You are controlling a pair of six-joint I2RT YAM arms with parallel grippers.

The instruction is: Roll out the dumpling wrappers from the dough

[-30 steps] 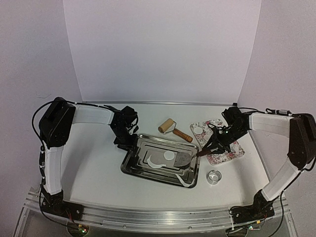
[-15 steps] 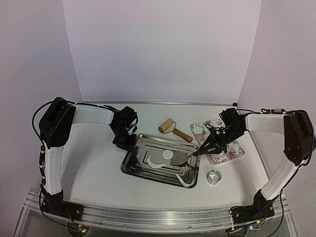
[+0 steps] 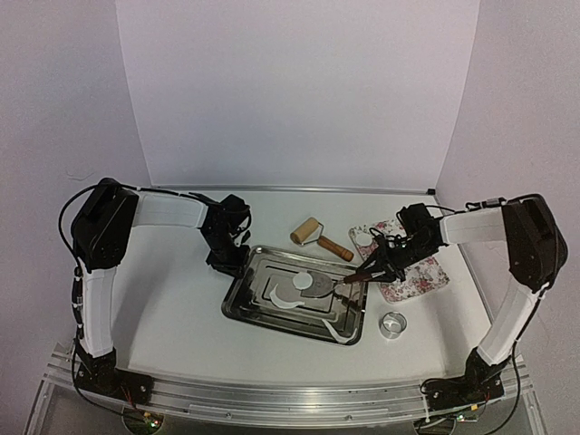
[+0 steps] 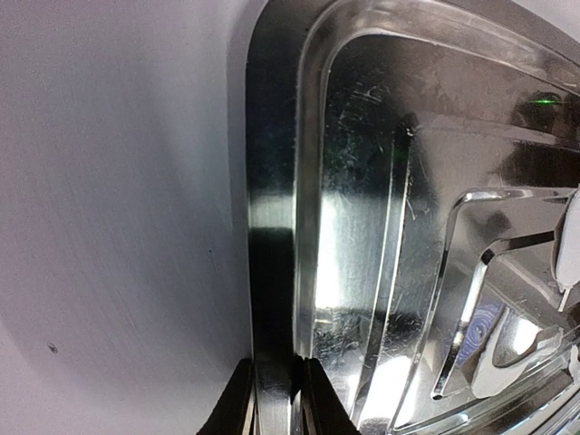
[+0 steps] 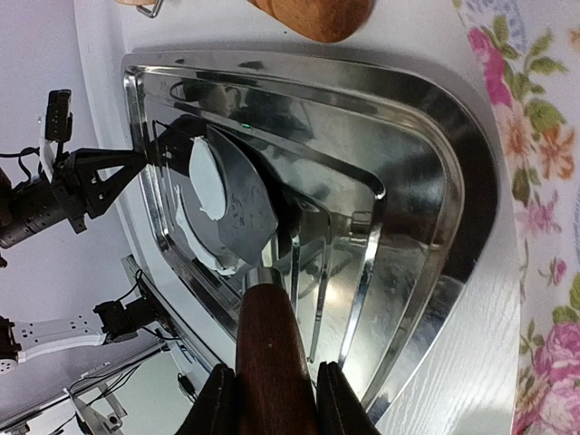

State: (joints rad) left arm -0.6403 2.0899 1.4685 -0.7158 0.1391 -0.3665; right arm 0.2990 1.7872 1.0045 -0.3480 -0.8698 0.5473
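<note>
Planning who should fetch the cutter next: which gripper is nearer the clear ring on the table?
Right. The right gripper, holding the spatula, is just beyond the clear ring; the left gripper sits across the tray, at its far left rim.

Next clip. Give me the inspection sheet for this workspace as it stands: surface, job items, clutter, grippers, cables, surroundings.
Surface: white table.
Job's things: steel tray holds the cut dough sheet; one wrapper at the blade of the spatula; second wrapper on the floral plate; rolling pin and ring cutter on the table.
Clutter: nothing seen.
Grippers: left gripper, jaws closed on the tray's rim; right gripper, jaws closed on the spatula's wooden handle.
Cables: black leads along both arms, clear of the tray.
Surroundings: white backdrop; metal rail at the near edge.
</note>
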